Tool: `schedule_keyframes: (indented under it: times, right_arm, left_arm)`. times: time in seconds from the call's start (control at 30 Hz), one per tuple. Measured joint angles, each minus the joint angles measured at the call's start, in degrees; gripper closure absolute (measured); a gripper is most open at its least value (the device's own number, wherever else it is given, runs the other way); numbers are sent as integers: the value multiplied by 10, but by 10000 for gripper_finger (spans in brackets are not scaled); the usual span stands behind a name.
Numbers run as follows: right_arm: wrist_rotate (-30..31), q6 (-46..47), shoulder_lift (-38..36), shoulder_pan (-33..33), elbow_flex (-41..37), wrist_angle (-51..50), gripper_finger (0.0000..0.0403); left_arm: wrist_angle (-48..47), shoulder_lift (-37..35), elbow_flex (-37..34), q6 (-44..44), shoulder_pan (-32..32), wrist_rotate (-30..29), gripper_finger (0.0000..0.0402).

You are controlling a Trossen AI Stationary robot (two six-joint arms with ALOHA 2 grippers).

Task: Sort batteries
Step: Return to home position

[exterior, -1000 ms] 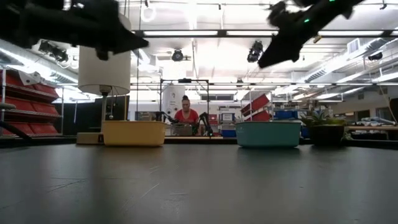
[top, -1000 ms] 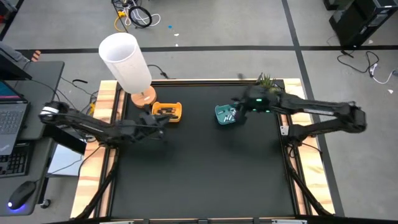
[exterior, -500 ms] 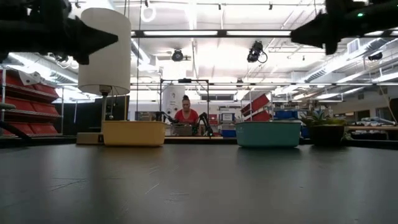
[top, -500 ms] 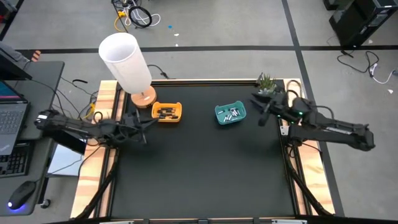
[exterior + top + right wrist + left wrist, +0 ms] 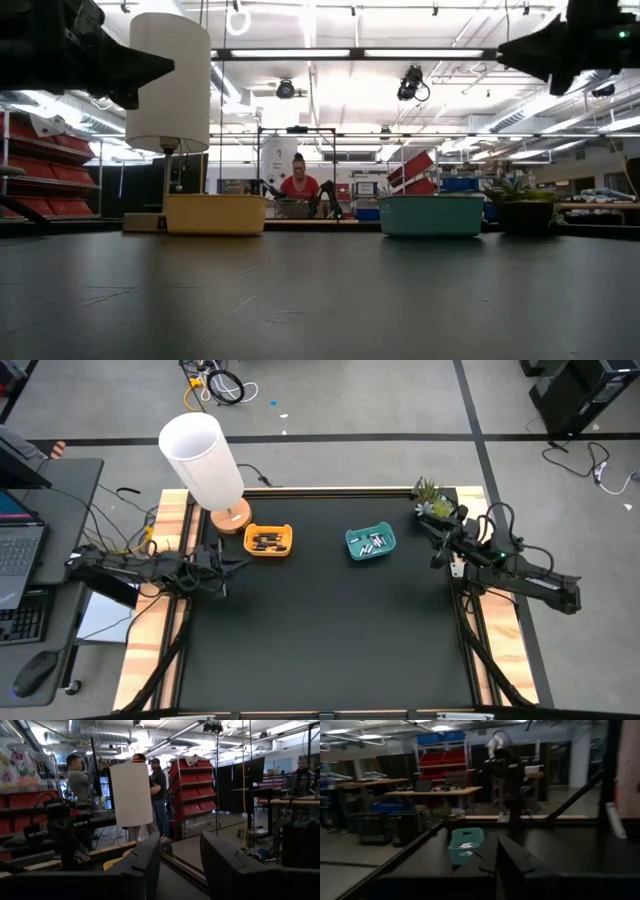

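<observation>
Two arms have swung away from the bins within the last second. The left pincer (image 5: 496, 845), fingers pressed together, now hangs at the centre-left edge of the high view. The right pincer (image 5: 180, 851), fingers spread and holding nothing, has pulled back to the upper right, beside the small plant (image 5: 430, 495). The dark batteries (image 5: 265, 541) lie in the orange bin (image 5: 287, 540) at upper centre. The silver batteries (image 5: 372, 543) lie in the teal bin (image 5: 350, 546) to its right, the two bins apart. I see no battery loose on the black counter (image 5: 320, 630). I judge the sorting finished, and this the retreat to rest.
</observation>
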Motion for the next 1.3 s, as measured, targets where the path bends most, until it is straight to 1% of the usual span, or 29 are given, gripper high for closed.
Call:
schedule_keyframes:
  times: [0.13, 0.27, 0.4, 0.53, 0.6, 0.63, 0.7, 0.73, 0.83, 0.97, 1.07, 1.13, 1.2, 1.3]
  right_arm:
    - [0, 7, -6, 0, -14, -4, 278]
    - [-2, 7, -7, 0, -23, 2, 278]
    - [-48, -10, -7, 0, -34, 16, 278]
    - [-99, -26, -7, 0, -49, 25, 277]
    - [-101, -23, -7, 0, -69, 67, 278]
    - [-101, -22, -7, 0, -81, 96, 279]
    - [-100, -24, -7, 0, -107, 133, 280]
    - [-92, -25, -7, 0, -114, 131, 281]
    - [-67, -13, -4, 0, -114, 127, 284]
    - [-67, -5, -7, 0, -114, 136, 287]
    - [-66, 8, -6, 0, -114, 141, 289]
    - [-66, 25, -7, 0, -114, 144, 290]
    - [-66, 46, -5, 0, -114, 142, 290]
    - [-66, 65, -4, 0, -114, 142, 289]
  left_arm:
    - [4, -27, -18, -14, 0, 42, 385]
    - [-6, -42, -18, -28, 0, 66, 385]
    - [-7, -42, -18, -30, 0, 112, 386]
    - [-22, -42, -18, -15, 0, 201, 386]
    - [-19, -41, -18, 0, 0, 233, 386]
    - [-18, -41, -18, 9, 0, 237, 386]
    - [-22, -40, -18, 23, 0, 237, 386]
    - [-23, -39, -18, 25, 0, 234, 386]
    - [-25, -34, -18, 31, 0, 217, 386]
    - [-23, -31, -18, 34, 0, 193, 386]
    - [-13, -31, -18, 41, 0, 158, 386]
    - [-4, -31, -18, 73, 0, 132, 386]
    - [10, -30, -18, 128, 0, 115, 386]
    - [30, -30, -18, 192, 0, 113, 386]
